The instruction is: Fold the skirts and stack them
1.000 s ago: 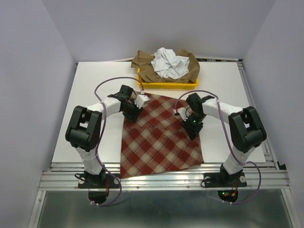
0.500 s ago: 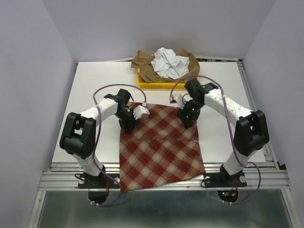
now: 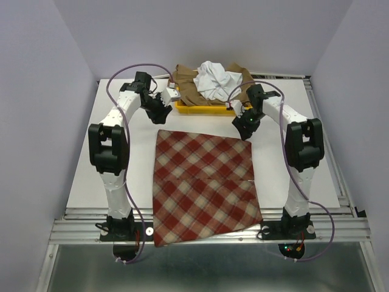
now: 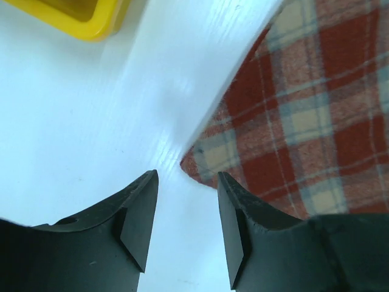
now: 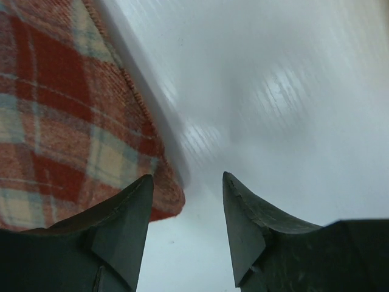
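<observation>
The red-and-beige checked skirt [image 3: 203, 182] lies spread flat on the white table, its near hem hanging over the front edge. My left gripper [image 3: 162, 115] hovers just beyond the skirt's far left corner [image 4: 197, 163], jaws open and empty [image 4: 186, 176]. Beside the far right corner [image 5: 163, 193] my right gripper [image 3: 244, 129] is also open with nothing between its fingers [image 5: 187, 176]. The white skirt [image 3: 217, 80] sits crumpled on the tan-brown skirt [image 3: 185, 85] at the back.
A yellow tray [image 3: 213, 109] at the back centre holds the white and tan-brown skirts; its corner [image 4: 91, 21] shows in the left wrist view. The white table [image 3: 121, 164] ends at a metal rail at the front. Purple walls close in both sides.
Both arms swung from over the checked skirt back toward the tray. The jaws came near the far corners, and the skirt now lies flat and squared.
</observation>
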